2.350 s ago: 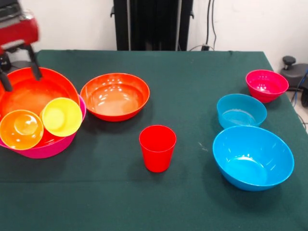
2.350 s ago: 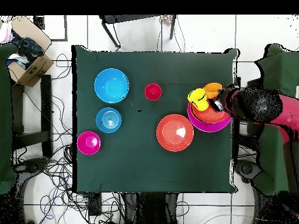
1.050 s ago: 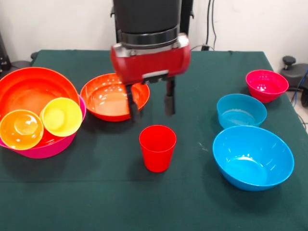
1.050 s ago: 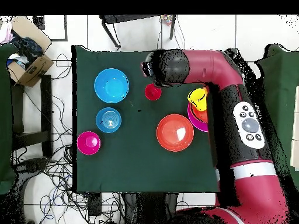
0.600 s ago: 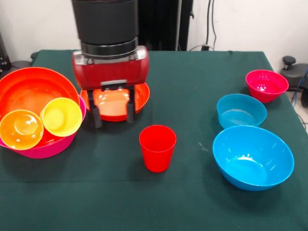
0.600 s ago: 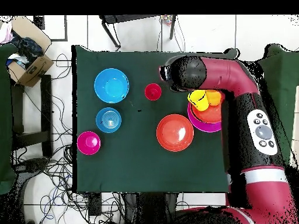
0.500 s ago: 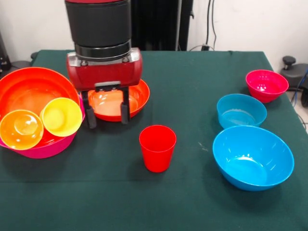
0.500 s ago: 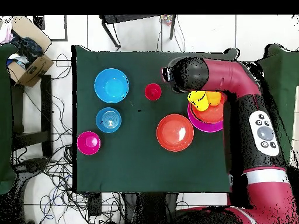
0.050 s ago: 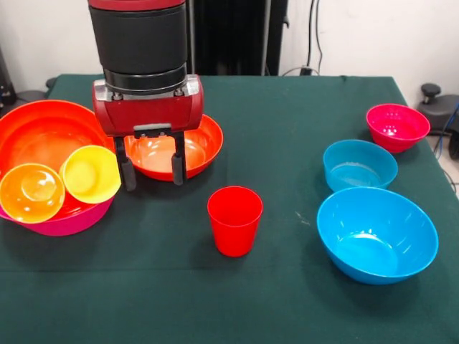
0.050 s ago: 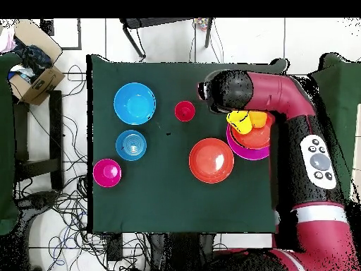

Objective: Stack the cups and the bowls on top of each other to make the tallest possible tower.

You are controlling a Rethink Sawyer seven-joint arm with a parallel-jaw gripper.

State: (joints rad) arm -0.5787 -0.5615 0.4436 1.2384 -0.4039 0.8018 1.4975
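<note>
We saw the gripper (image 9: 150, 169) spread open, holding nothing, between the yellow cup (image 9: 91, 174) and red cup (image 9: 234, 220).

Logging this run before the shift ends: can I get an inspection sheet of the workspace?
Surface: green cloth, flat.
Job's things: red cup upright, alone; yellow cup and orange cup in nested bowls; orange-red bowl, two blue bowls, magenta bowl loose.
Clutter: nothing seen.
Claw: claw open, empty, beside yellow cup.
Cables: tangle on floor.
Surroundings: cardboard box.
</note>
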